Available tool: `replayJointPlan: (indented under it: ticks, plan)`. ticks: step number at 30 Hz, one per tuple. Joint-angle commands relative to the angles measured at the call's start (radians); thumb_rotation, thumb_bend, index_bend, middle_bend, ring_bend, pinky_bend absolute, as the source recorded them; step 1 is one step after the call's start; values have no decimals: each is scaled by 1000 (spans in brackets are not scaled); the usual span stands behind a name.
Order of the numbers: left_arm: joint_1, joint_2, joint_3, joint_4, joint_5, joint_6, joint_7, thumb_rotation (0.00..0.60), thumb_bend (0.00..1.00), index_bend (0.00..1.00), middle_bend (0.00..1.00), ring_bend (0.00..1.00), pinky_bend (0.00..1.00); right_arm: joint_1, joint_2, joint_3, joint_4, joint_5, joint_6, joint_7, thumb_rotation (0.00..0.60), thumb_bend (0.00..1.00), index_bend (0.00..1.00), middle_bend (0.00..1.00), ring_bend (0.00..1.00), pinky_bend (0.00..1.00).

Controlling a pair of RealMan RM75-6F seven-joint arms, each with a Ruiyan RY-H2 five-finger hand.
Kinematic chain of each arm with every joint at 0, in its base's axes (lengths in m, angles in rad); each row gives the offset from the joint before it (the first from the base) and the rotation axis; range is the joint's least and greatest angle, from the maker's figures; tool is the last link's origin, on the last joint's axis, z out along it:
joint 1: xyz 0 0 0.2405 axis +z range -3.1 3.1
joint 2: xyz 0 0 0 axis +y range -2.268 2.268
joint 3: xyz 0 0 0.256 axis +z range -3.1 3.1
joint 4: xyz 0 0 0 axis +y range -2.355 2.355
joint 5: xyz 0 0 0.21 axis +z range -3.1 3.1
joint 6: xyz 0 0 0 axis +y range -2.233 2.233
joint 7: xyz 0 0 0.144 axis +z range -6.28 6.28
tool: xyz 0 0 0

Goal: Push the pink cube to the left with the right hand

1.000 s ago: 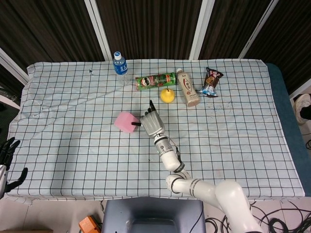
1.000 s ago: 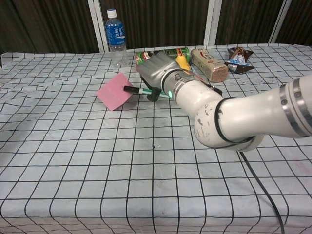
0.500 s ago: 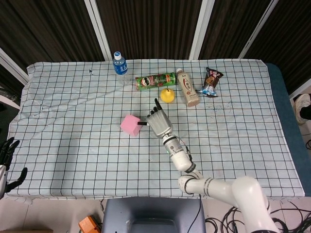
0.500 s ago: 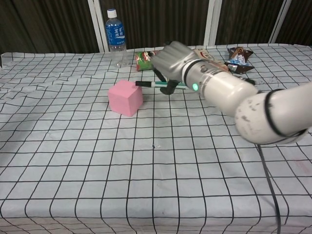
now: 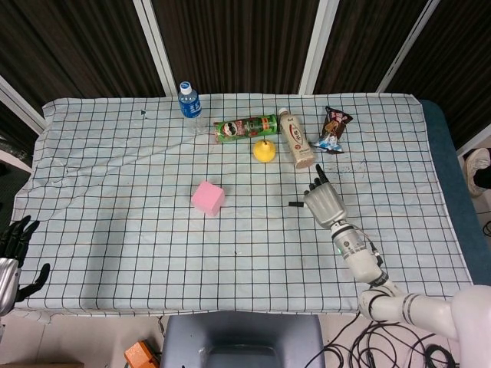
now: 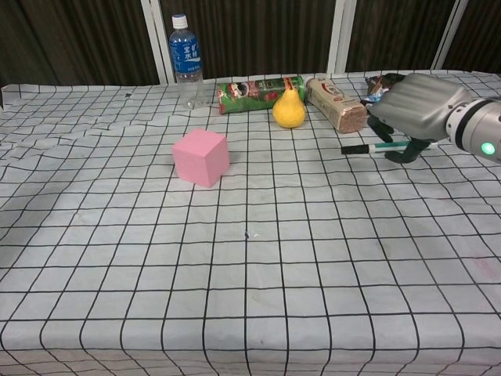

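The pink cube point(image 5: 208, 198) point(image 6: 201, 157) sits flat on the checked tablecloth, left of the table's middle, with nothing touching it. My right hand point(image 5: 324, 203) point(image 6: 415, 110) hovers well to the right of the cube, fingers stretched forward, holding a marker pen that sticks out toward the left. My left hand point(image 5: 11, 253) hangs off the table's front left corner with fingers apart and empty; the chest view does not show it.
Along the back stand a water bottle point(image 5: 189, 100) point(image 6: 185, 55), a lying green can point(image 5: 245, 128) point(image 6: 254, 92), a yellow pear point(image 5: 265, 150) point(image 6: 289, 110), a lying beige bottle point(image 5: 295, 140) point(image 6: 337, 103) and a snack packet point(image 5: 334, 129) point(image 6: 381, 86).
My right hand has drawn back from the cube, far to the right. The cube, tipped a second ago, now rests flat where it was left.
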Motion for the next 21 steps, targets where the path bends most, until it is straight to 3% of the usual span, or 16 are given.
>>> replayJointPlan:
  ticks: [1,5,9,13,17,21]
  plan:
    - [-3,-1,-1,0,0,-3,0,600,399,0,0,0,127,-28,-40,-24,100,-21,-39,71,600,635,892,550,359,42]
    - [-8,-1,-2,1,-4,-12,2,600,399,0,0,0,127,-32,-83,-31,180,-52,-65,121,600,636,837,550,359,42]
    - [-11,-1,-3,2,-6,-18,2,600,399,0,0,0,127,-35,-109,-30,225,-67,-79,136,600,635,654,533,346,41]
    - [-12,-1,2,1,-1,-20,2,600,400,0,0,0,127,-46,-109,-18,220,-51,-78,117,600,635,433,452,303,14]
    - [-9,2,3,1,-4,-20,3,600,403,0,0,0,127,-74,-79,-8,161,-58,-18,99,600,602,329,421,301,13]
    - [-2,2,2,-1,-8,-8,7,600,402,0,0,0,127,-127,18,-13,8,-100,85,118,600,514,279,399,294,12]
